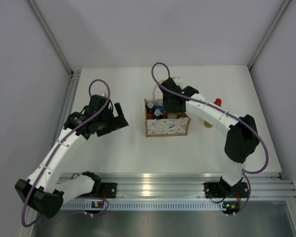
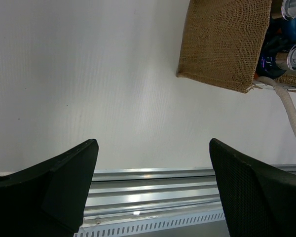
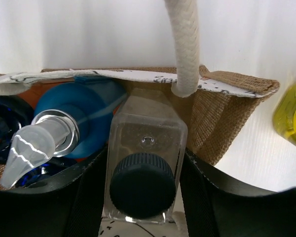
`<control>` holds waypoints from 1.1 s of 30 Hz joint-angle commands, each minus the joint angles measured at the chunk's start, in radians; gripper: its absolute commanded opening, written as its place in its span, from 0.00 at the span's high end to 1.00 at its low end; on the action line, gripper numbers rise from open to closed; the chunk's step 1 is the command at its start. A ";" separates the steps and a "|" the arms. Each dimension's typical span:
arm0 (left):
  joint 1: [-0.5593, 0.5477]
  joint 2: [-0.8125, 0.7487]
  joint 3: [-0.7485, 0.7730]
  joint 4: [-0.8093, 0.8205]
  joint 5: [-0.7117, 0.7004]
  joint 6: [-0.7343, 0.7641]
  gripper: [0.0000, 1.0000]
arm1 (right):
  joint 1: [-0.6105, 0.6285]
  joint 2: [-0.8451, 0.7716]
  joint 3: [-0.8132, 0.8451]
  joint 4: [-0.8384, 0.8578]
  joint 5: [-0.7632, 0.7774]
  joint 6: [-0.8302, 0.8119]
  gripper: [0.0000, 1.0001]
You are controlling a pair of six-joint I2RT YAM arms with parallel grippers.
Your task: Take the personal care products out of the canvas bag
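Left arm, right arm: white link shells, black joint housings, purple cable looped alongside ea. Left claw, right claw: matte black fingers w/ textured faces.

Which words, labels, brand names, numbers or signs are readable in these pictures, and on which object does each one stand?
No text is readable in any view.
The canvas bag: there are dark marks in its pale print, too small and blurred to read.
The clear bottle with the dark cap: no label shows.
The yellow bottle: it is mostly out of frame, and no label shows on the visible part.
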 commanded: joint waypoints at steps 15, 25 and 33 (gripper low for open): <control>-0.006 -0.027 -0.001 0.008 0.004 0.049 0.02 | -0.020 0.032 -0.140 0.146 0.012 0.008 0.68; -0.006 -0.021 0.003 0.008 0.004 0.055 0.01 | -0.023 -0.093 -0.100 0.150 0.067 -0.045 1.00; -0.006 -0.024 0.003 0.008 0.007 0.051 0.01 | -0.025 -0.185 -0.033 0.133 0.061 -0.090 1.00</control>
